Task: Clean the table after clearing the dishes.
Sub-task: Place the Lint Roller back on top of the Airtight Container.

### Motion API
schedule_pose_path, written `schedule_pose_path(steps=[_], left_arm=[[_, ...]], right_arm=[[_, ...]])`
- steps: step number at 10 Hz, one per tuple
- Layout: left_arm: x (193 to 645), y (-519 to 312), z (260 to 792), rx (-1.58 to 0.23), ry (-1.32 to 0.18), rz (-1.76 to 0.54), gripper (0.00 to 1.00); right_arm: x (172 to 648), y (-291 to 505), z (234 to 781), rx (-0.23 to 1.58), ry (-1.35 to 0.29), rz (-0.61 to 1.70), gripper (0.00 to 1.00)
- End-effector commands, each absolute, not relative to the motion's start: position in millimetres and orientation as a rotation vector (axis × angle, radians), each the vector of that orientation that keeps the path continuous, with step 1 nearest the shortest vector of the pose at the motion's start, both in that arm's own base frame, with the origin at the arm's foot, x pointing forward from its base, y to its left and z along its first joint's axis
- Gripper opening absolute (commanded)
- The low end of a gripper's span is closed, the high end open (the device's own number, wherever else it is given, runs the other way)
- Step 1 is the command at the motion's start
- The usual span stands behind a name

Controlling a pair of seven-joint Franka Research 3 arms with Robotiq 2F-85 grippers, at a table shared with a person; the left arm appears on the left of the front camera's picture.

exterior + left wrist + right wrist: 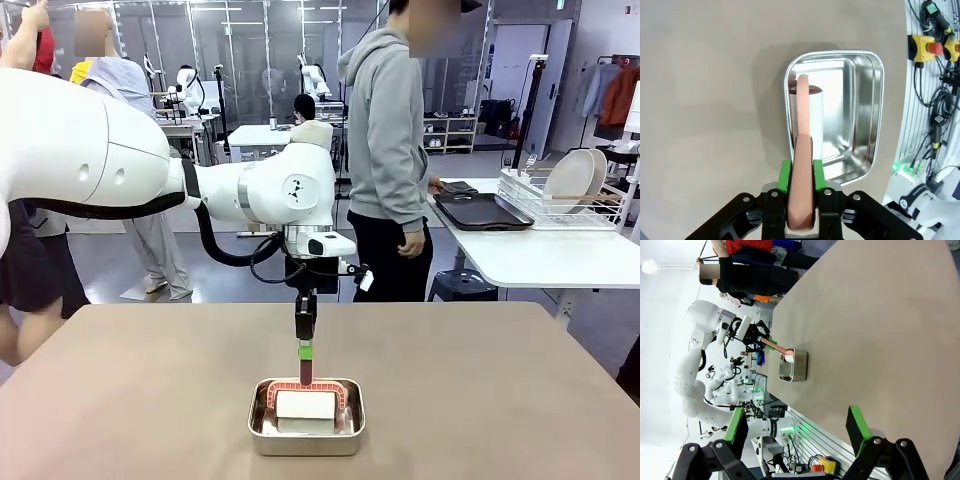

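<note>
- Front view: the left gripper (305,352) hangs straight down over the near middle of the brown counter (480,380), its fingers clamped on the upright reddish handle (305,368) of a roller tool.
- The tool's white roller (306,405) lies inside a small steel pan (306,417) directly beneath the gripper, and the pan rests on the counter close to its near edge.
- Beyond the counter a person in a grey hoodie (386,130) stands beside a white table (540,250), one hand at a dark tray (480,211) lying on it; white plates (575,176) stand on edge in a wire rack (560,205) at that table's right.
- Left wrist view: the green pads (784,177) press on both sides of the handle (802,165), which runs forward to the roller (810,117) against one wall of the pan (865,115); the bare counter (705,100) spreads around it.
- Right wrist view: the right gripper (797,427) has its green-padded fingers spread wide apart with nothing between them, held off the counter (880,330) edge and well apart from the pan (794,366).
- Farther off, the left gripper (760,337) holds the handle (774,346) down into that pan.
</note>
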State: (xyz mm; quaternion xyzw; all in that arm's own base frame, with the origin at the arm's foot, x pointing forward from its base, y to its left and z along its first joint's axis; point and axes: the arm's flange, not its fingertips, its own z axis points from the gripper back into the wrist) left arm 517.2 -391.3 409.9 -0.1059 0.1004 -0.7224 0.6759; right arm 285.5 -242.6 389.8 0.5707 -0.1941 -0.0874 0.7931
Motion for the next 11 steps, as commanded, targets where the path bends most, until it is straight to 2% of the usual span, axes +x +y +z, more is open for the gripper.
schedule_pose_path(steps=[1, 2, 4, 5, 6, 11], left_arm=[[518.0, -381.5, 406.7, -0.194, 0.211, -1.649, 0.72], [518.4, -380.3, 408.1, -0.198, 0.208, -1.656, 1.0], [518.9, -376.1, 409.4, -0.199, 0.206, -1.65, 1.0], [520.4, -373.0, 409.3, -0.205, 0.2, -1.649, 0.95], [519.2, -372.8, 411.5, -0.207, 0.197, -1.644, 1.0], [526.9, -378.8, 411.5, -0.219, 0.217, -1.622, 1.0]], right_arm=[[286.2, -240.8, 390.3, 1.226, -0.439, -0.192, 1.0], [286.2, -240.8, 390.3, 1.226, -0.439, -0.192, 1.0], [286.2, -240.8, 390.3, 1.226, -0.439, -0.192, 1.0], [286.2, -240.8, 390.3, 1.226, -0.439, -0.192, 1.0], [286.2, -240.8, 390.3, 1.226, -0.439, -0.192, 1.0], [286.2, -240.8, 390.3, 1.226, -0.439, -0.192, 1.0]])
